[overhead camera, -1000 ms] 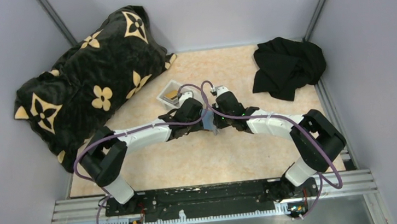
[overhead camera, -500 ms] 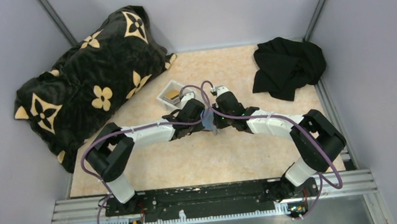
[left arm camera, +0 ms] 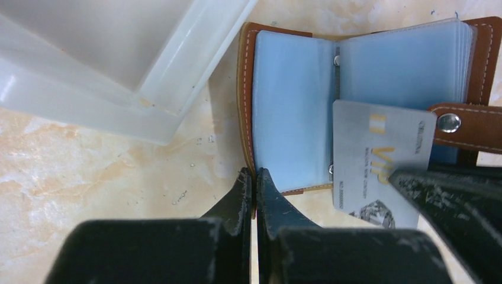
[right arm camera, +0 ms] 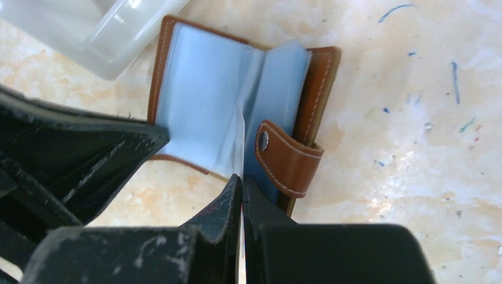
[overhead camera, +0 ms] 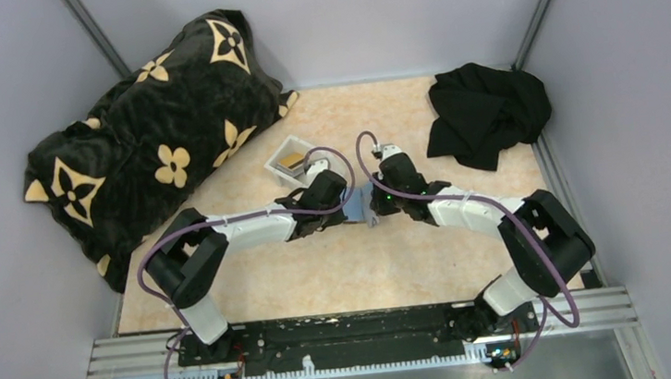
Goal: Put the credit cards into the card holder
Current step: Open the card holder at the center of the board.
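Note:
The card holder (left arm camera: 290, 106) lies open on the table, brown leather with pale blue sleeves, its snap strap (right arm camera: 284, 160) folded over the right side. My left gripper (left arm camera: 256, 175) is shut on the near left edge of the card holder. A silver credit card (left arm camera: 379, 160) marked VIP lies over the right sleeves. My right gripper (right arm camera: 243, 178) is shut on this card, seen edge-on (right arm camera: 243, 139) at the sleeves. From above, both grippers (overhead camera: 349, 203) (overhead camera: 376, 206) meet over the card holder (overhead camera: 360, 209). A gold card (overhead camera: 290, 159) lies in the white tray.
A white plastic tray (overhead camera: 276, 170) stands just behind the left gripper, its corner close to the card holder (left arm camera: 195, 53). A large black patterned pillow (overhead camera: 151, 142) fills the far left. A black cloth (overhead camera: 487, 114) lies at the far right.
My left gripper has closed from open onto the card holder's edge. The right arm has shifted slightly right and back with the silver card in it.

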